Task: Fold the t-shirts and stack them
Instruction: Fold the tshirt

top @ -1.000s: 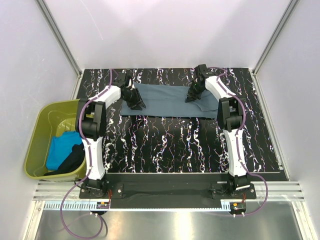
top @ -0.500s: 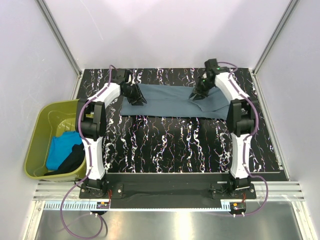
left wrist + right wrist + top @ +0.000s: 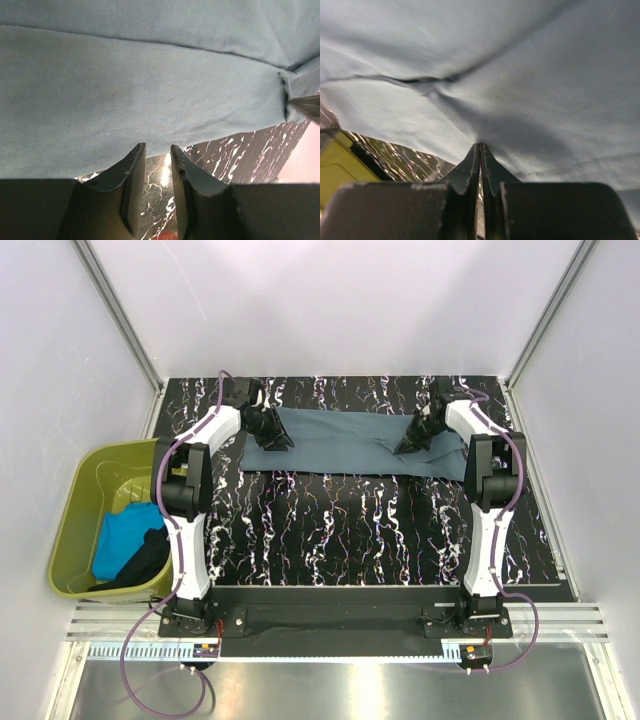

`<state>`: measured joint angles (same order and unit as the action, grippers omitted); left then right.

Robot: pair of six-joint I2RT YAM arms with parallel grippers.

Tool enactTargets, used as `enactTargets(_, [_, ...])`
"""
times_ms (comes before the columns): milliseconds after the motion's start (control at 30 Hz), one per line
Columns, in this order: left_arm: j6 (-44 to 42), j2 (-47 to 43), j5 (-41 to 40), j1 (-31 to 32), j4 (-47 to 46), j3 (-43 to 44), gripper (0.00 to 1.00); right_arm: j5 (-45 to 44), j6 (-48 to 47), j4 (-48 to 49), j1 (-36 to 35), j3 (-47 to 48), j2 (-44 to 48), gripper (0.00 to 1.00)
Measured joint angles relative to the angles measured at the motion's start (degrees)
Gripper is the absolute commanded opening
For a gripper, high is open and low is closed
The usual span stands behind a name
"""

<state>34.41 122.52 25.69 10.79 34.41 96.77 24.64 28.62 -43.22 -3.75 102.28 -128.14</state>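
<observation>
olive-green tub [image 3: 75,502]: far left, beside the table [image 3: 330,530]; holds 2 shirts.
in the tub: turquoise t-shirt [image 3: 120,538] crumpled, black t-shirt [image 3: 146,565] against its near side.
left gripper [image 3: 157,148]: fingers slightly apart at the cloth's left end, gripping nothing.
grey-blue t-shirt [image 3: 340,440]: spread across the table's far part.
right gripper [image 3: 408,446]: pinched together on its right end.

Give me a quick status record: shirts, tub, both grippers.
grey-blue t-shirt: laid out as a strip across the far table
turquoise t-shirt: in olive-green tub
black t-shirt: in tub, beside turquoise one
left gripper: jaws slightly apart at shirt's edge
right gripper: jaws closed, pinching grey-blue cloth
</observation>
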Motion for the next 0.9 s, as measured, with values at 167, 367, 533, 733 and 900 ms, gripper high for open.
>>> enactTargets(167, [-0.1, 0.0, 0.0, 0.0, 0.0, 0.0, 0.31, 1.6, 0.9, 2.5, -0.4, -6.5, -0.1, 0.07])
enactTargets(367, [-0.9, 0.7, 0.0, -0.6, 0.5, 1.0, 0.31, 1.8, 1.5, 2.8, 0.2, -6.1, -0.2, 0.22])
enactTargets(533, [-2.2, 3.3, 0.0, -1.6, 1.1, 3.7, 0.32, -1.9, 3.4, 0.4, 1.3, -4.4, 2.0, 0.40])
enactTargets(733, [-2.9, 6.5, -0.5, -2.3, 3.5, 3.6, 0.32, -8.1, 8.2, -0.7, 2.4, -6.3, 10.4, 0.47])
enactTargets(900, [-2.0, 6.2, 1.2, -2.5, 2.8, 0.4, 0.32, -11.6, 10.1, -1.2, 3.7, -9.2, 14.1, 0.43])
